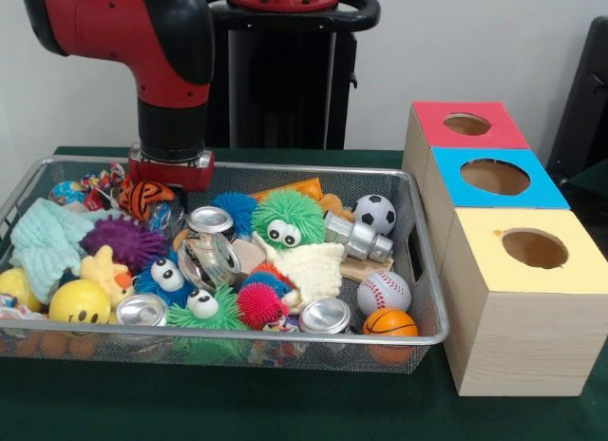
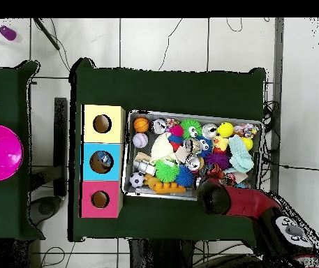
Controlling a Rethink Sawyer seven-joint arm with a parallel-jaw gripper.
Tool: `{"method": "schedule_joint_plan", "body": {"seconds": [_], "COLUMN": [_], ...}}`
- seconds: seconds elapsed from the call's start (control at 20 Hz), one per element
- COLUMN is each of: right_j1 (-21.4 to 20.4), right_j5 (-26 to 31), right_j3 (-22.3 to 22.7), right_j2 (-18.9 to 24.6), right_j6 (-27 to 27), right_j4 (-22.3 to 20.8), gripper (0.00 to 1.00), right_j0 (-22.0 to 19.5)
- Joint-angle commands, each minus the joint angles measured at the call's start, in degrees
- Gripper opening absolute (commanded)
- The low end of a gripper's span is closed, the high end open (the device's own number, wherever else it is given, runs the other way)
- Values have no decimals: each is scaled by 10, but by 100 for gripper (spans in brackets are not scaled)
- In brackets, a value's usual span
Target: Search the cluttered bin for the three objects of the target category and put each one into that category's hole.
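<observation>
The silver wire-mesh bin [image 1: 285, 338] is full of toys; it also shows in the overhead view [image 2: 197, 115]. One clear wrinkly plastic bottle [image 1: 207, 258] lies in the bin's middle left, between silver cans. I see no other bottle for certain; something clear lies under the arm's end by a tiger-striped ball [image 1: 142, 196]. My gripper [image 1: 171, 172] reaches down into the bin's back left corner, its tips hidden among the toys. In the overhead view the arm [image 2: 221, 197] covers that corner. The blue-topped box's hole [image 1: 495, 177] [image 2: 101, 162] is to the bin's right.
The red-topped box [image 1: 467, 124] and the yellow-topped box [image 1: 534, 248] flank the blue one. Silver cans [image 1: 325, 316], a grey metal flask [image 1: 356, 237], fuzzy puffer toys, a football [image 1: 374, 213], a baseball [image 1: 384, 291] and a teal knitted cloth [image 1: 43, 237] crowd the bin.
</observation>
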Motion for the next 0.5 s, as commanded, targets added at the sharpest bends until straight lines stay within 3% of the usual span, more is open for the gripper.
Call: {"method": "schedule_joint_plan", "body": {"seconds": [0.05,0.5], "right_j1": [-11,-17], "right_j5": [-42,-21], "right_j3": [-9,-13], "right_j2": [89,86], "right_j6": [-2,5], "right_j4": [-44,-63], "gripper": [0,0], "right_j0": [-17,-10]}}
